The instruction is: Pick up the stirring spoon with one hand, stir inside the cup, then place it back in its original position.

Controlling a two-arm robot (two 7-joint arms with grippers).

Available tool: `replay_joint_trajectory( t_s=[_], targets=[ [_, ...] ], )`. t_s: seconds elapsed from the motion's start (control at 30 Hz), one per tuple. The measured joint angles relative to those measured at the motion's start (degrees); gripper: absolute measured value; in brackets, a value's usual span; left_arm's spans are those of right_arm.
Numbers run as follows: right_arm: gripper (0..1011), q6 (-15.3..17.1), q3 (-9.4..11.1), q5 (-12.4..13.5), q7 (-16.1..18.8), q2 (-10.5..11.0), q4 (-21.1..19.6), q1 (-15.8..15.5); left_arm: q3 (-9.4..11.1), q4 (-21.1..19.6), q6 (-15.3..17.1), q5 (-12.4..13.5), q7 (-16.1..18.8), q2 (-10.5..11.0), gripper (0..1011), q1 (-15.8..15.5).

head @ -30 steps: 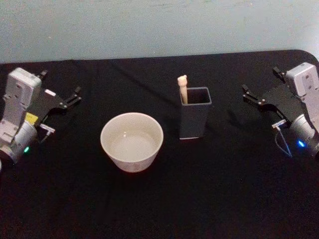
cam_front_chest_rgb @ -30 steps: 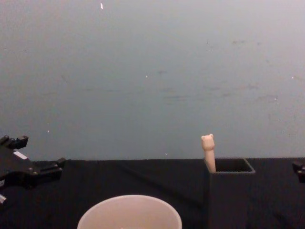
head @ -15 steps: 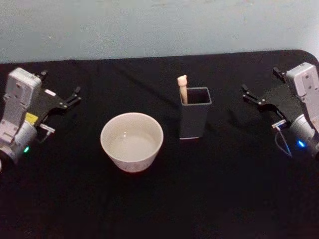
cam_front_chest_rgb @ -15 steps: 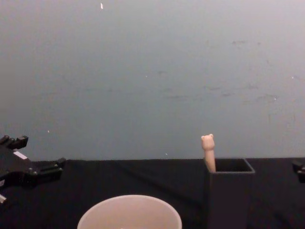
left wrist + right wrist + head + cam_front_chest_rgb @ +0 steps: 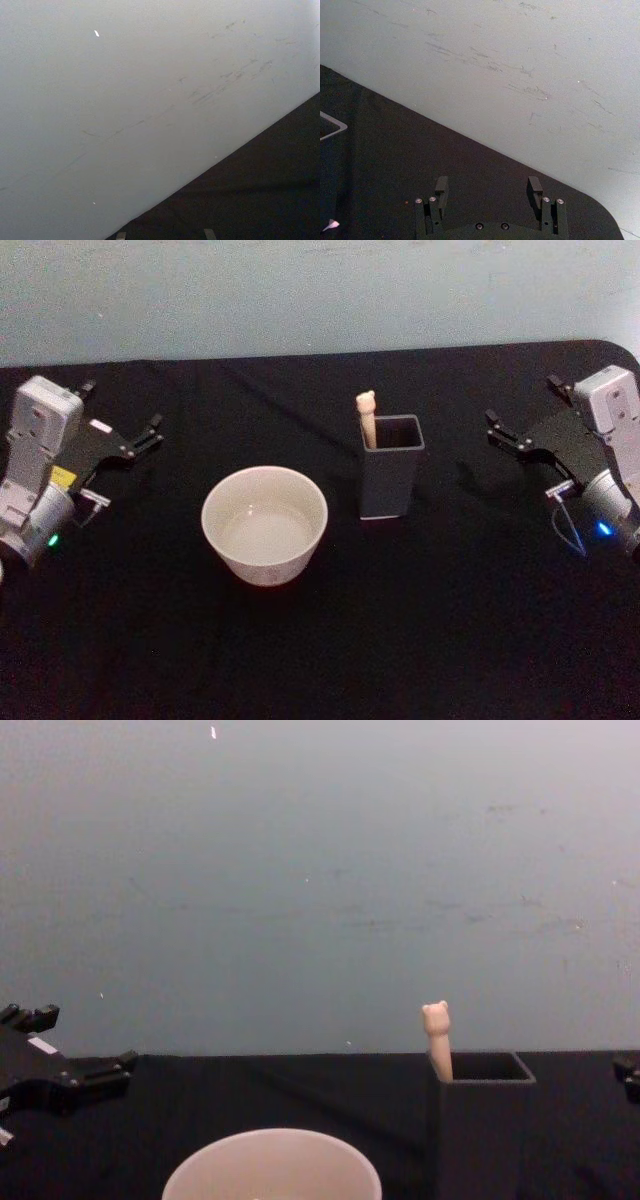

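Stirring spoon (image 5: pixel 366 418) stands upright in the dark grey holder (image 5: pixel 390 485), at its far left corner, bear knob above the rim. Cup (image 5: pixel 265 525) sits on the black worktop (image 5: pixel 450 620) near the holder's left, not touching. Left hand (image 5: pixel 122 406) well left of holder, right hand (image 5: pixel 522 400) well right; both with fingers apart, gripping nothing.

The cup (image 5: pixel 264 525) sits on the table (image 5: pixel 320 650) left of centre, and the holder (image 5: pixel 390 480) stands to its right, slightly farther back, not touching it. The stirring spoon (image 5: pixel 367 418) stands in the holder's rear-left corner, its top above the rim. My left gripper (image 5: pixel 122 407) is well left of the cup, and my right gripper (image 5: pixel 521 400) is well right of the holder.
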Motion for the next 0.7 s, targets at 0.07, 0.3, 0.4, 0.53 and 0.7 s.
replay_joint_trajectory(
  t_s=[0.07,0.3,0.4,0.53,0.7],
  targets=[
    [1002,0.0,0.0,0.0,0.0,0.0,0.0,0.0,0.0,0.0,0.0,0.0,0.0,0.0,1001,0.0],
    [1002,0.0,0.0,0.0,0.0,0.0,0.0,0.0,0.0,0.0,0.0,0.0,0.0,0.0,1001,0.0],
    [1002,0.0,0.0,0.0,0.0,0.0,0.0,0.0,0.0,0.0,0.0,0.0,0.0,0.0,1001,0.0],
    [1002,0.0,0.7,0.4,1.1,0.0,-0.7,-0.5,0.0,0.0,0.0,0.0,0.0,0.0,1001,0.0],
    [1002,0.8,2.2,2.2,3.4,0.4,-3.4,-1.7,0.0,0.0,0.0,0.0,0.0,0.0,1001,0.0]
  ],
)
